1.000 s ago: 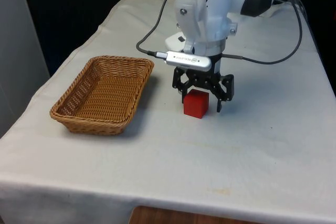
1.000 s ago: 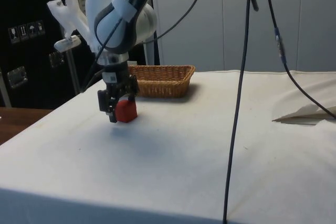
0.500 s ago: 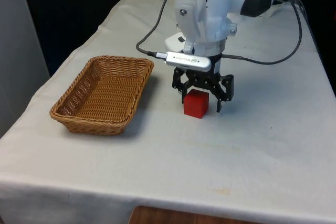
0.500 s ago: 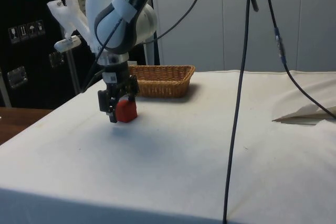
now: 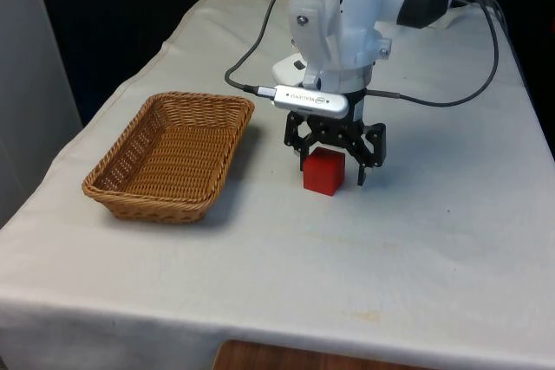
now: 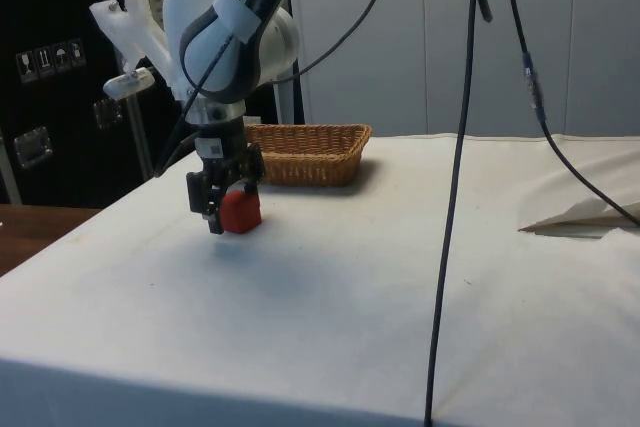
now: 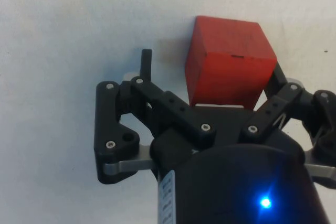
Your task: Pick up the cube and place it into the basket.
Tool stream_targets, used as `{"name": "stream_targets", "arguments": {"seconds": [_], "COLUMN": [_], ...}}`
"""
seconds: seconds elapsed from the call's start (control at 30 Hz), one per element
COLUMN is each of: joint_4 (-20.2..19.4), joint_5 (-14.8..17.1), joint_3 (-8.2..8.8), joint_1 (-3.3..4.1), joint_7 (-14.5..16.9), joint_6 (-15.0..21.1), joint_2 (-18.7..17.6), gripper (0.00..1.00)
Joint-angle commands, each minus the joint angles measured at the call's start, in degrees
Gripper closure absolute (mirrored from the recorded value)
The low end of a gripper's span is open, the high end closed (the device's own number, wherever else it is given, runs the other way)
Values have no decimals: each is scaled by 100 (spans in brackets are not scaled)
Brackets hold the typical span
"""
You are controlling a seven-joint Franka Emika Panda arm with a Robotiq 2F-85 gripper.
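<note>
Resting on the white cloth of the desk, the red cube is seen between the spread jaws of the gripper, which is lowered around it. In the wrist view the cube lies close to one finger, while the other finger stands apart from it. The wicker basket is placed near the cube, on the front view's left.

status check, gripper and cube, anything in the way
Gripper open, low at the cube, fingers either side of it. Cube on the cloth, not lifted. Basket empty, to the front view's left; path to it clear.
</note>
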State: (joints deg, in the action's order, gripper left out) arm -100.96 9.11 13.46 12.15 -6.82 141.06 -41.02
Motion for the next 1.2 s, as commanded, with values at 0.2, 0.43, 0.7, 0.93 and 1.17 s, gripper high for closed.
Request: {"name": "stream_targets", "arguments": {"seconds": [0.2,0.43,0.7,0.93,1.17], "joint_4": [0,0,0,0,0], "joint_5": [0,11,17,17,17], "joint_3": [0,-6,-11,-11,-11], "joint_1": [0,-6,-17,-11,-11], "joint_7": [0,6,11,11,11], "joint_6": [0,23,29,29,29], "joint_2": [-6,-23,-34,-40,-40], "gripper": [0,0,0,0,31]}}
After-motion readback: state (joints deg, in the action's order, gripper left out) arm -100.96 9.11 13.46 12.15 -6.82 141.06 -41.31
